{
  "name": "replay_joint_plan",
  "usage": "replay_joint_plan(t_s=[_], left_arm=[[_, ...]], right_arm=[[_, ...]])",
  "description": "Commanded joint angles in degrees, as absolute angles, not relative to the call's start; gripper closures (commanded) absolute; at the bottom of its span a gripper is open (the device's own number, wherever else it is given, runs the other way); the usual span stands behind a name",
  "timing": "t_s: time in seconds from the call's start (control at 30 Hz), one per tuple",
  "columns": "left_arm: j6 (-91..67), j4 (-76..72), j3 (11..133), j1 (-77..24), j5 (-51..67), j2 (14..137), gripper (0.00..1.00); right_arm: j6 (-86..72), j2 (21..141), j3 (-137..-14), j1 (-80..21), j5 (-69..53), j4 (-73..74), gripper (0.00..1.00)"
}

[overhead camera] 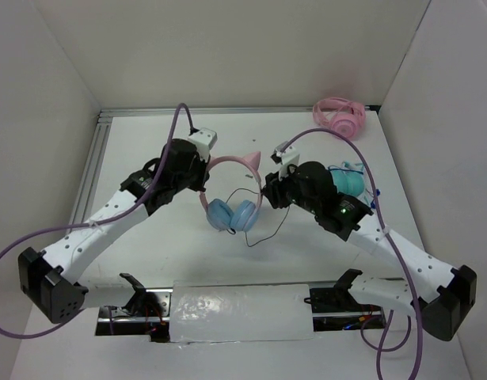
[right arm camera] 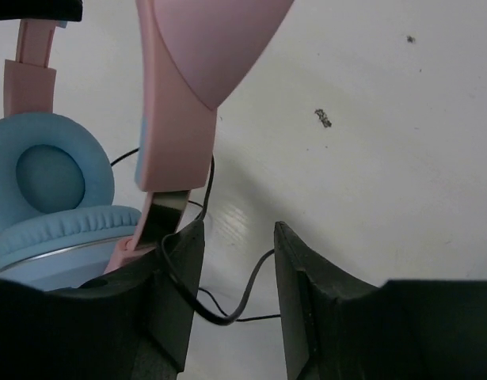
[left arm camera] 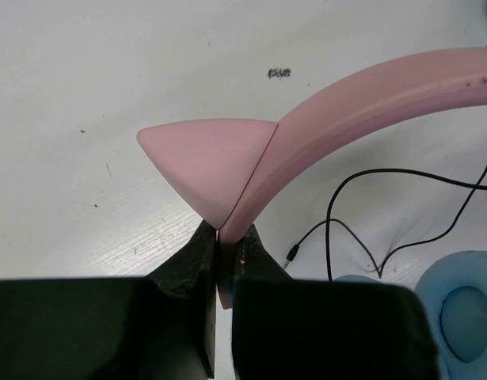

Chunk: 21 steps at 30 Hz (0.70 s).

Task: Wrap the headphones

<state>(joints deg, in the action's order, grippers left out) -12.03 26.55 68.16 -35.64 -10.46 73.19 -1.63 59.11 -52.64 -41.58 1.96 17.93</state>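
Note:
The headphones [overhead camera: 233, 207] are held up above mid-table, with a pink cat-ear headband [overhead camera: 237, 164] and light blue ear cups [overhead camera: 231, 214]. The thin black cable [overhead camera: 263, 233] trails loose to their right. My left gripper [overhead camera: 202, 180] is shut on the headband's left side, just below a cat ear [left arm camera: 203, 162]; the left wrist view shows the headband [left arm camera: 370, 95] pinched in the gripper [left arm camera: 220, 239]. My right gripper [overhead camera: 268, 187] is at the headband's right side. It is open [right arm camera: 237, 237], with the cable [right arm camera: 247, 301] looping between its jaws and over the left finger [right arm camera: 180, 277]. The ear cups [right arm camera: 49, 174] show at left.
All-pink headphones [overhead camera: 340, 115] lie at the back right corner. Teal headphones [overhead camera: 352, 180] lie partly under my right arm. A clear plastic sheet [overhead camera: 243, 310] covers the near edge between the arm bases. A metal rail [overhead camera: 93, 170] runs along the left side. White walls enclose the table.

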Motion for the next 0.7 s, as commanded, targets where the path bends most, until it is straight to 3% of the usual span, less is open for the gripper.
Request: replay_joint_plan(t_s=[0.0,0.2,0.4,0.67], left_arm=[[-13.01,21.27,71.19,-36.04,-7.74,68.12,1.00],[-11.78,21.53,71.54,-36.21,-7.38,66.97,1.00],[-11.26,21.62,74.26,-36.21,-8.44,68.11,1.00],[-10.46,21.62,77.34,-36.30,-8.53,70.75,1.00]], right_arm=[[-4.13,56.17,-52.56,-41.75,-2.01,13.36,0.52],[-6.50,52.30,-53.00,-41.66,-0.19,14.06,0.18],[-8.44,49.05,-52.74,-41.66,5.62,18.54,0.16],[-6.25,40.79,-50.45,-41.57,-2.62,17.32,0.06]])
